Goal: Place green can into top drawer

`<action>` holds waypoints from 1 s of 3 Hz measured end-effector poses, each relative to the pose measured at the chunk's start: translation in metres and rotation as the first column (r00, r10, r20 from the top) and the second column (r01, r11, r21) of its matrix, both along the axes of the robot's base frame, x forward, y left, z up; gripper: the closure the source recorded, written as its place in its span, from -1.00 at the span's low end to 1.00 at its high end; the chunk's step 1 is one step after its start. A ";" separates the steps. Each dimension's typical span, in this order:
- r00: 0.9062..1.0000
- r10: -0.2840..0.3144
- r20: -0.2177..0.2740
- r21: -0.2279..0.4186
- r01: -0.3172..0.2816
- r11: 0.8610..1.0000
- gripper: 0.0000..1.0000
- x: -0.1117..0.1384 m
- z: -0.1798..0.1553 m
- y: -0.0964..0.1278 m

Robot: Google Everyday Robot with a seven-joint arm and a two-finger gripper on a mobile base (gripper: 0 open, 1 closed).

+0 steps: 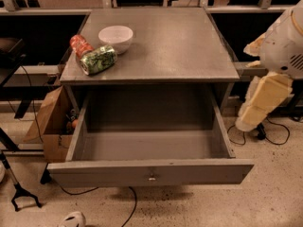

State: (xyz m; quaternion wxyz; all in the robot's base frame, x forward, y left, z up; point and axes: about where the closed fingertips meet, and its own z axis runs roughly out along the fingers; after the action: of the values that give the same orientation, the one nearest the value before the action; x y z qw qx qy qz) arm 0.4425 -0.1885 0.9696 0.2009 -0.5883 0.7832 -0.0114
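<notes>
The green can (98, 59) lies on its side on the grey table top (170, 41), near the front left corner. A red-orange can (80, 45) lies just behind it. The top drawer (149, 172) is pulled fully open below the table top, and its inside is empty. Its small metal knob (151, 177) sits at the middle of the front panel. My arm (265, 98) hangs at the right side of the table, well away from the can. My gripper itself shows; it is in view at the right edge.
A white bowl (116, 37) stands behind the cans on the table top. A cardboard box (52, 126) sits on the floor left of the drawer. Cables (274, 134) lie on the floor at the right. A black stand foot (21, 195) is at the lower left.
</notes>
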 end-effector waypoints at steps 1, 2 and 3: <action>0.997 -0.066 -0.028 0.128 0.069 0.989 -1.00 0.010 -0.024 0.060; 0.994 -0.082 -0.066 0.248 0.096 0.964 -1.00 0.031 -0.041 0.143; 0.984 -0.153 -0.088 0.290 0.172 0.942 -1.00 0.036 -0.036 0.154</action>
State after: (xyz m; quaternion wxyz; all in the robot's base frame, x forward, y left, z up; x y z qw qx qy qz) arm 0.4784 -0.0340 0.9336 0.2599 -0.4849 0.8280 0.1082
